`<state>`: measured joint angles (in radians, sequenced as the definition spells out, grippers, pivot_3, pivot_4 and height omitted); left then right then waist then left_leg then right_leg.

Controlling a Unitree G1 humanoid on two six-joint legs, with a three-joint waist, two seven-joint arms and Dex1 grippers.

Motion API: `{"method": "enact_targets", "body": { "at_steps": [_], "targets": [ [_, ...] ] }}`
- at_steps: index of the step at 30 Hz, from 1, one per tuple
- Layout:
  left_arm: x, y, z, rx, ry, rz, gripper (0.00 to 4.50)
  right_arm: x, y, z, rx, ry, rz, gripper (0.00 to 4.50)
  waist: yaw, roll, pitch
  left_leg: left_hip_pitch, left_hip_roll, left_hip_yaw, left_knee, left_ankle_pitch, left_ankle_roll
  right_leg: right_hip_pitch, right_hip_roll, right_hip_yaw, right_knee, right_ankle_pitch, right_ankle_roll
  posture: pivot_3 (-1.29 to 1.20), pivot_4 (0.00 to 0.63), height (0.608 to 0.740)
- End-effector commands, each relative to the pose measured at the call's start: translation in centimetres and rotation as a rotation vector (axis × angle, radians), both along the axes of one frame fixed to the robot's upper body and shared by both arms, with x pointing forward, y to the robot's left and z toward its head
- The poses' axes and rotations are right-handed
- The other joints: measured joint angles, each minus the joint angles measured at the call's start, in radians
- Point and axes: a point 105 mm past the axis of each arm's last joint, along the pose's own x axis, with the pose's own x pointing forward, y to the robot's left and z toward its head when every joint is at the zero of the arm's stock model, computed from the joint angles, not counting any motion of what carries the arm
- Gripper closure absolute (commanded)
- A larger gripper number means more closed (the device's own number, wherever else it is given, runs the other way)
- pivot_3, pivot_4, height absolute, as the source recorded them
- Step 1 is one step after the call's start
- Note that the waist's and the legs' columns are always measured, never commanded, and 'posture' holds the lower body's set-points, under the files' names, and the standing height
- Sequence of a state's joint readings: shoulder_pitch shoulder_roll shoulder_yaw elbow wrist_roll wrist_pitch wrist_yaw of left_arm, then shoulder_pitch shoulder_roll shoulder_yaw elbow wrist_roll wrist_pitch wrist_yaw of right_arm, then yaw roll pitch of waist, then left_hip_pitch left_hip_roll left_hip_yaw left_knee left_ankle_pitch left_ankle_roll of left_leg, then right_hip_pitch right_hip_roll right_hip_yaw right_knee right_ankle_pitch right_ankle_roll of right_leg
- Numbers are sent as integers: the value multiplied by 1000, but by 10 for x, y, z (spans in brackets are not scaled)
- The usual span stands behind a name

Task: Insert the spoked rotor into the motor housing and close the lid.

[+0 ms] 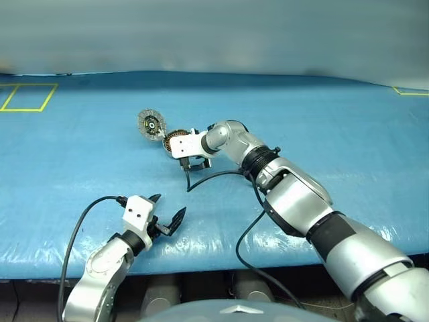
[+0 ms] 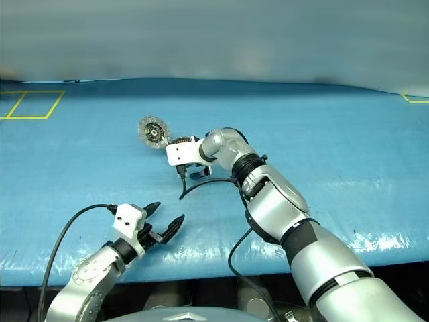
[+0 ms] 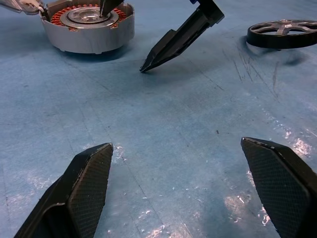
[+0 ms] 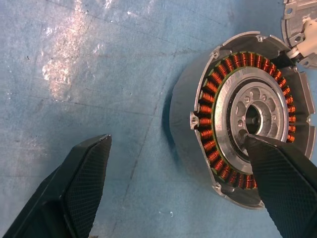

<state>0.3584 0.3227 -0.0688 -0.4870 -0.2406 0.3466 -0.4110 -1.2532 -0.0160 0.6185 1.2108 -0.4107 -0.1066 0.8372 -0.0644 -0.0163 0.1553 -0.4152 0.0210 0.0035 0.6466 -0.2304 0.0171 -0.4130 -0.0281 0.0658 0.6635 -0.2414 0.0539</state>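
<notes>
- Even, bright overhead light; blue table cover evenly lit.
- Glare patches on cover's near edge, and beside the motor housing in right wrist view.
- Soft short shadows under housing.
- Far background blurred, hazy.
- Wrist views sharp close up.

This looks like a robotics lab or test workshop. A long work surface is wrapped in blue plastic sheeting, with yellow tape rectangles marking out zones near its far corners. Loose motor parts lie on it: an opened motor housing with bare copper windings and a spoked rotor. Behind stands a plain grey wall.
</notes>
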Motion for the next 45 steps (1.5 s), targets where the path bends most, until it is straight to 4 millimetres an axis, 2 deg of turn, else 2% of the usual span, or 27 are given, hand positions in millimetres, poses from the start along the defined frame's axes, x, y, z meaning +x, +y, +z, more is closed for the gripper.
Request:
{"method": "enact_targets", "body": {
  "at_steps": [1,6,10,12,15,19,22,28,34,38,45],
  "targets": [
    [0,-5,13,-8,-59,-10,5,3,15,22,46,-64,29,7,-1,0,0,0,0,0,0,0,0,0,0,0,0,0,0,0,150,740],
    [1,-4,15,-9,-66,-4,5,3,21,35,106,-61,35,7,-2,1,0,0,0,0,0,0,0,0,1,0,1,0,0,0,150,740],
    [4,4,22,31,-85,-21,5,1,22,50,223,-31,40,7,-2,1,1,0,0,0,0,0,0,0,2,0,1,0,0,0,150,740],
    [8,14,26,58,-98,-20,5,3,16,55,296,-34,22,7,-2,1,1,0,0,0,0,0,0,0,2,-1,1,0,0,0,150,740],
    [16,28,33,94,-115,-15,5,-2,0,53,384,-38,-15,7,7,0,0,0,0,-2,1,0,0,1,2,-2,1,0,0,0,150,740],
    [34,42,39,126,-82,-28,5,-32,-25,43,562,26,-92,7,23,0,0,-1,-2,-4,1,0,0,2,1,-4,0,1,2,0,150,740],
    [48,46,47,206,-82,-101,5,-53,-44,34,678,66,-202,7,28,1,0,-2,-1,-5,1,0,0,1,2,-5,2,1,3,0,150,740],
    [86,49,78,379,-109,-253,5,-99,-73,24,842,162,-406,7,28,1,0,0,-1,-4,4,1,-2,3,5,-4,3,1,3,0,150,740],
    [121,54,99,545,-105,-386,5,-135,-76,30,993,248,-488,7,27,0,0,0,-3,-3,5,2,-2,3,8,-4,3,-2,7,0,150,740],
    [140,52,105,620,-88,-491,5,-152,-75,25,998,255,-498,7,29,0,0,0,-3,-3,4,2,-2,2,8,-3,3,-2,7,0,150,740],
    [164,35,109,678,-34,-642,5,-162,-78,22,1061,255,-563,7,34,-1,0,-3,-6,-2,5,2,-2,2,8,-3,2,-3,8,0,150,740]
  ]
}}
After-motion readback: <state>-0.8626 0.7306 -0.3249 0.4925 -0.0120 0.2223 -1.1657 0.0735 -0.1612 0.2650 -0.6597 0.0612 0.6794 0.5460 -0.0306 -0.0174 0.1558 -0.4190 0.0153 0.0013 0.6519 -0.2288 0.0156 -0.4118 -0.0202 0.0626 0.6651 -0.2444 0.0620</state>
